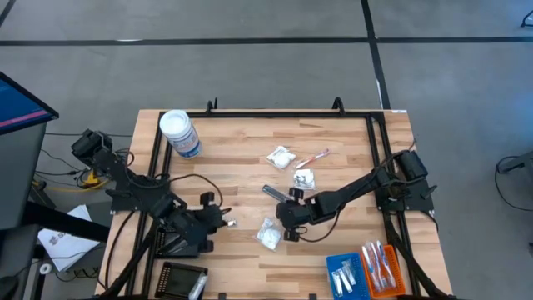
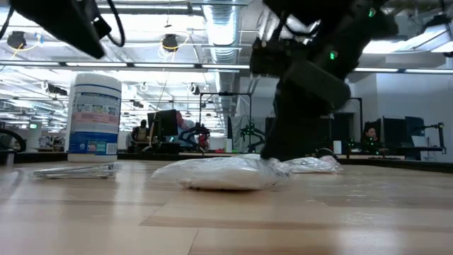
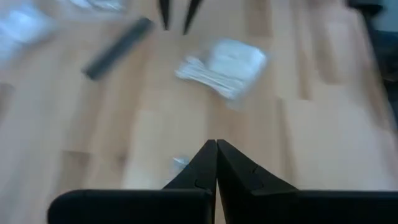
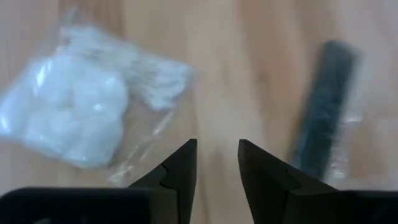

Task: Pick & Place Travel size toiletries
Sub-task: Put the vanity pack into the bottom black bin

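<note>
A white crinkly sachet lies flat on the wooden table near its middle. Just beside it, on its far right, my right gripper points down at bare wood, open, with nothing between its fingers. The sachet shows to one side of the fingers and a slim dark stick to the other. My left gripper hangs shut above the table, left of the sachet. A small silvery piece lies on the wood below its tips.
Two more white sachets and a red-pink toothbrush lie farther back. A white-lidded jar stands at the far left. A black tray sits at the near left, with blue and orange trays at the near right.
</note>
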